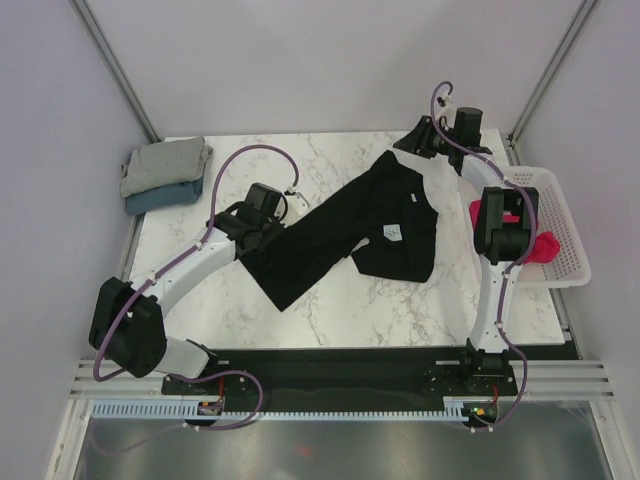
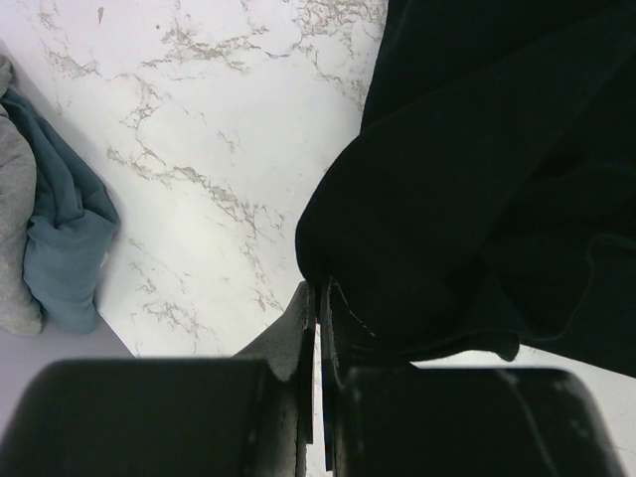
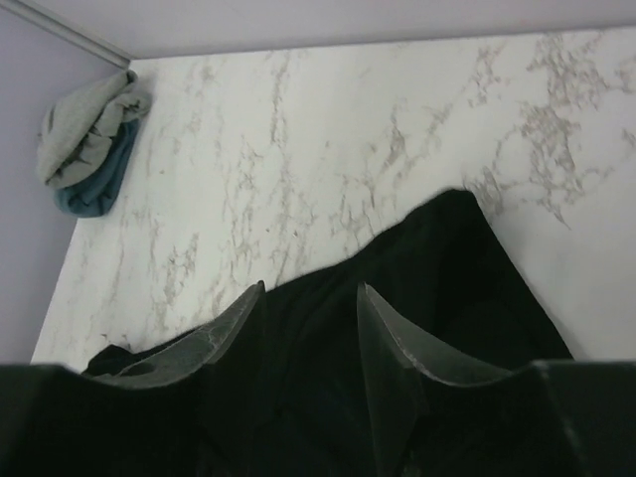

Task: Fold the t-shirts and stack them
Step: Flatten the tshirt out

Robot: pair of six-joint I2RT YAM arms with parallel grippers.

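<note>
Left tool (image 2: 318, 296) clenched on soft black t-shirt (image 1: 330, 240) | right tool (image 3: 310, 290) released, jaws apart

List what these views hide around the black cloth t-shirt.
- Top view: bright pink-red t-shirt in the white plastic mesh basket, mostly behind the right arm.
- Top view: small white tag, too small to read.
- Left wrist view: folded grey t-shirt, cut by left edge.
- Right wrist view: whether right gripper touches black t-shirt.

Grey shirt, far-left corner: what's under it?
A blue shirt, its near edge sticking out from beneath the grey shirt. The rest of it is covered, so anything else below can't be seen.
</note>
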